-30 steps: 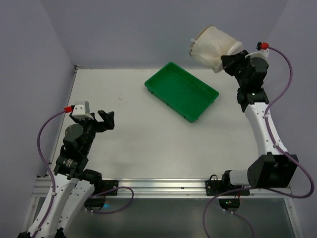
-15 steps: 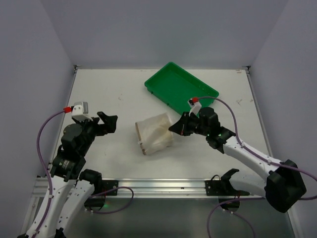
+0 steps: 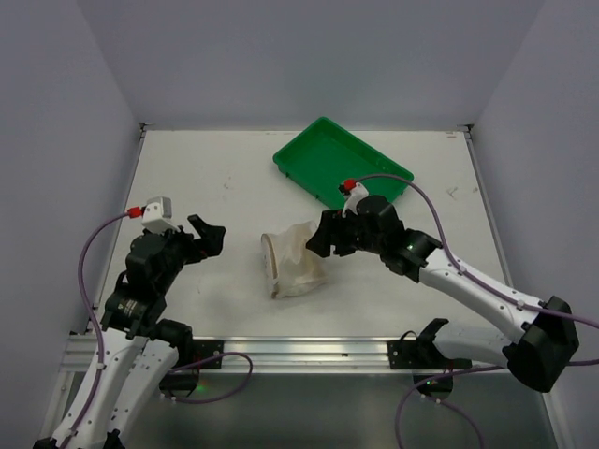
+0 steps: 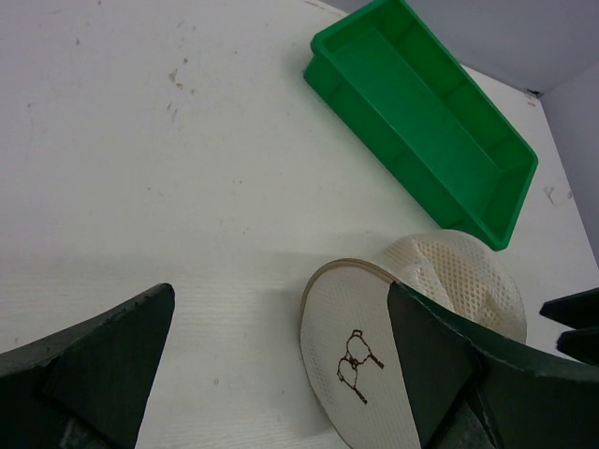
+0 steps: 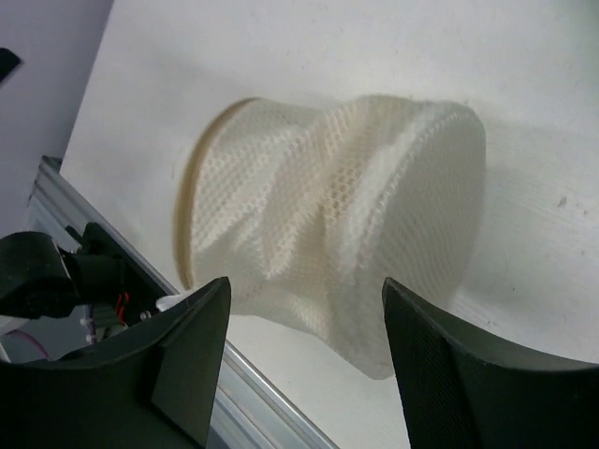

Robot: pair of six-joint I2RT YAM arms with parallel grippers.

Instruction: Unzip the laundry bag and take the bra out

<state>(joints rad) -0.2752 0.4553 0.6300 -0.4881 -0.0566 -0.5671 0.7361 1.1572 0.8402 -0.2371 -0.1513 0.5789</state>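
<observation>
The laundry bag (image 3: 292, 262), white mesh and drum-shaped, lies crumpled on its side in the middle of the table. Its flat round face with the small black bra drawing (image 4: 356, 365) points toward the left arm. The bra is hidden, and no zip shows. My right gripper (image 3: 318, 243) stands open just right of the bag; in the right wrist view the bag (image 5: 337, 224) lies beyond the tips of my right gripper (image 5: 307, 360), with nothing between the fingers. My left gripper (image 3: 202, 234) is open and apart from the bag, its fingers framing the bag's face in the left wrist view.
A green rectangular tray (image 3: 343, 173) stands behind the bag at the back, also visible as the green tray (image 4: 421, 112) in the left wrist view. The table's near metal rail (image 5: 243, 383) runs close to the bag's near side.
The right arm carried the bag down from high at the back right to the table's middle, then opened and let go. The bag slumped. The left arm barely shifted.
</observation>
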